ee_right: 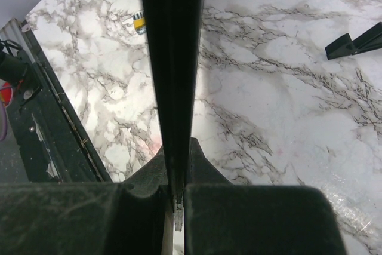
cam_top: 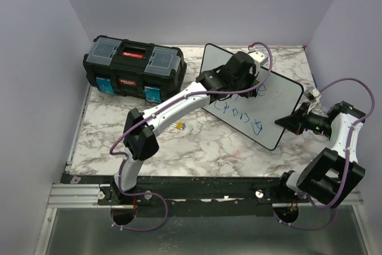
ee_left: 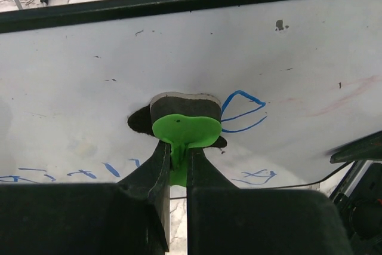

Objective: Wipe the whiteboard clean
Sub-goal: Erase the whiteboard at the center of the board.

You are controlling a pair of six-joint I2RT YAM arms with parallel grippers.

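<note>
Over at ten o'clock on the marble-patterned table point(cam_top: 197, 147) sits a black toolbox point(cam_top: 132, 67) with a red label and blue latches, well apart from the work. A small yellow bit point(cam_top: 179, 126) lies on the table near the middle, just beside the left arm.

That left arm reaches from its base at seven o'clock up toward one o'clock, and its pincer point(ee_left: 177, 153) is pinched tight on the thin green handle of an eraser point(ee_left: 184, 125). The dark felt pad of the eraser presses flat against the whiteboard point(cam_top: 280, 103). The board lies right of centre, running from twelve o'clock down toward three, turned at a slant to the table's edges, its white face toward the arms. Blue marker writing point(cam_top: 239, 114) runs along its near long edge. From the left wrist a blue loop point(ee_left: 239, 111) shows just at three o'clock of the eraser, and more strokes lie at seven and five o'clock.

At three o'clock the right pincer point(cam_top: 296, 120) is clamped narrowly on the board's black rim point(ee_right: 173, 58), one finger on each face. The rim runs straight away from it toward twelve o'clock in the right wrist view. Two black wedge-shaped pieces point(ee_right: 352, 43) lie on the marble at two o'clock there.
</note>
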